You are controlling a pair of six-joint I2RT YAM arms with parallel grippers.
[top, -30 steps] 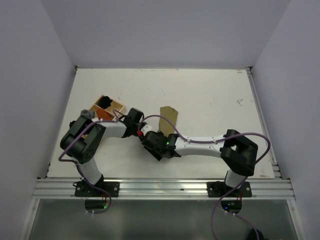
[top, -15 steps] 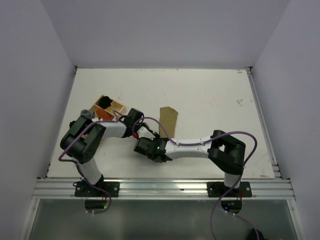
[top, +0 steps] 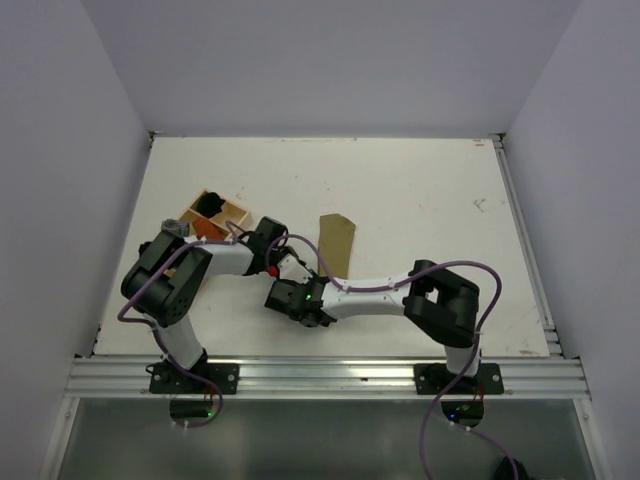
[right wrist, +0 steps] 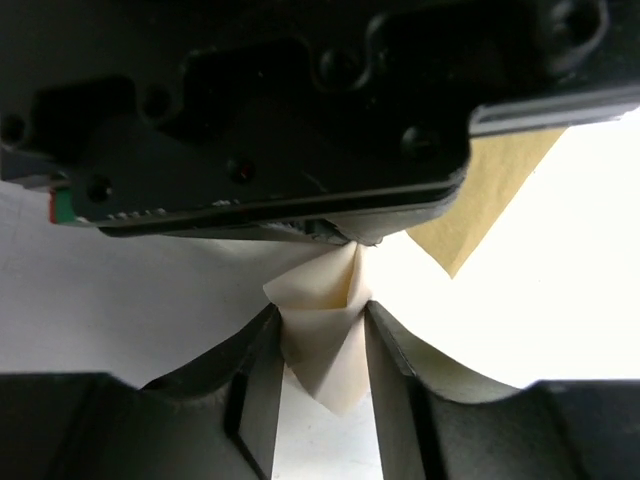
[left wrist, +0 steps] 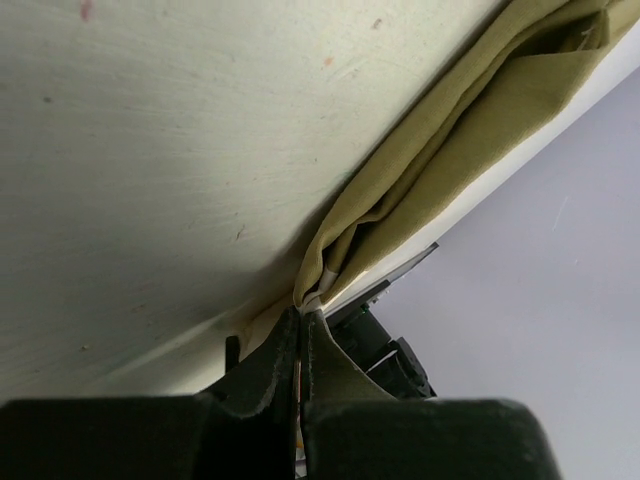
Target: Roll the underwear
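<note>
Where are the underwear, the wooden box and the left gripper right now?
underwear (top: 337, 240): top view, middle of the flat olive part.
wooden box (top: 238, 212): top view, its right rim.
left gripper (left wrist: 300, 322): left wrist view, fingertips pinching the cloth edge.

underwear (top: 337, 240) flat on table (top: 420, 200) centre, both grippers meeting at its near-left, compartment box (top: 212, 214) further left

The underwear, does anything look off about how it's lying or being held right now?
The underwear lies askew, folded into a narrow strip. The left gripper is shut on one corner; the right gripper straddles a bunched cream corner. Nothing looks torn.
</note>
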